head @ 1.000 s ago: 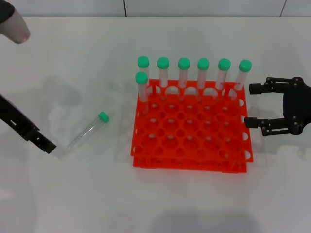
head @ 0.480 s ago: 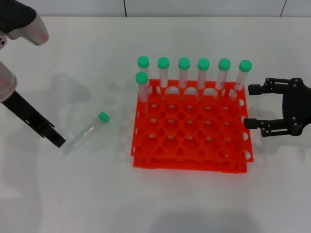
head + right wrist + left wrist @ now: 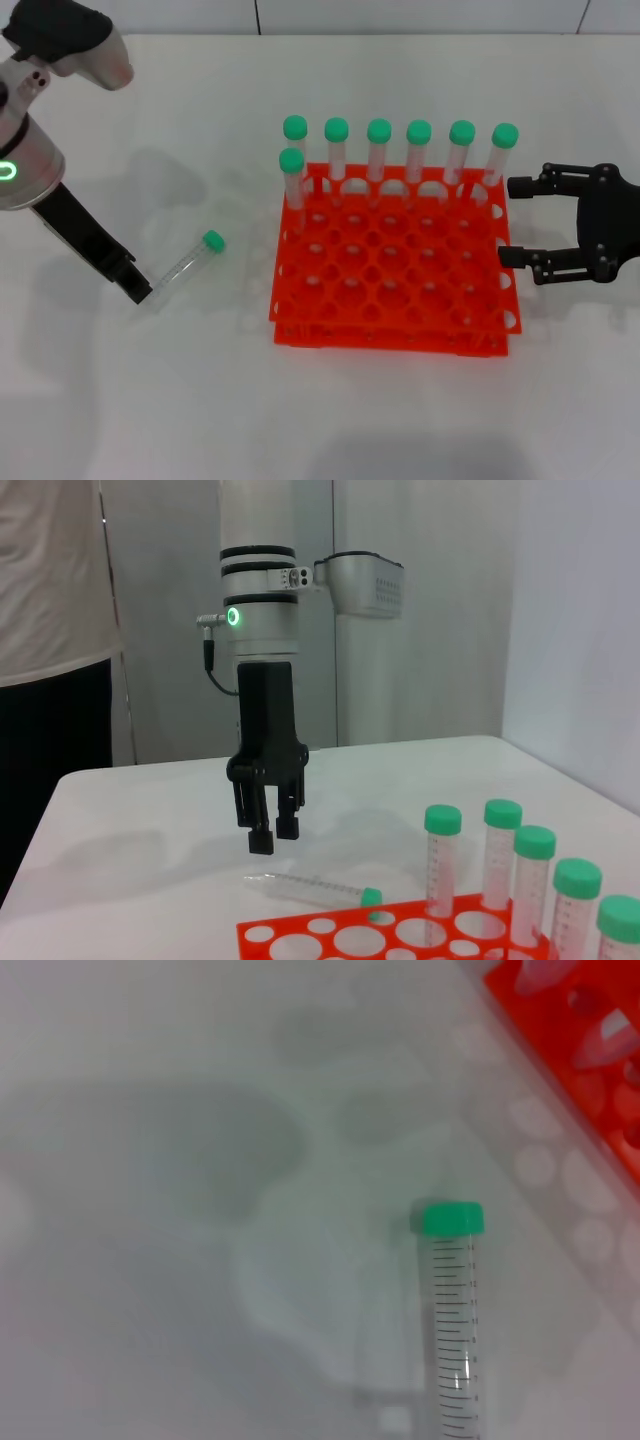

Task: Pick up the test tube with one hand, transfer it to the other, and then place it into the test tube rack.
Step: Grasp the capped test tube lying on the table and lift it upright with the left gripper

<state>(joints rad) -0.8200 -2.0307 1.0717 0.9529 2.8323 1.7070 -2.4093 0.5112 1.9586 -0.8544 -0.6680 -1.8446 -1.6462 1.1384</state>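
The test tube (image 3: 182,268), clear with a green cap, lies flat on the white table left of the orange-red rack (image 3: 390,300). It also shows in the left wrist view (image 3: 453,1340) and the right wrist view (image 3: 310,888). My left gripper (image 3: 140,290), on the silver arm with the green ring, hangs just above the tube's tapered end, with a narrow gap between its fingers and nothing in it; in the right wrist view (image 3: 272,837) it is clear of the tube. My right gripper (image 3: 510,222) is open and empty beside the rack's right edge.
Several green-capped tubes (image 3: 378,150) stand upright in the rack's back row, and one (image 3: 291,178) stands in the second row at the left. The rack's corner shows in the left wrist view (image 3: 590,1050). A person stands beside the table (image 3: 50,610).
My left arm has swung in from the left, bringing its gripper rightwards to the tube's tapered end. The tube, the rack and my right gripper have not moved.
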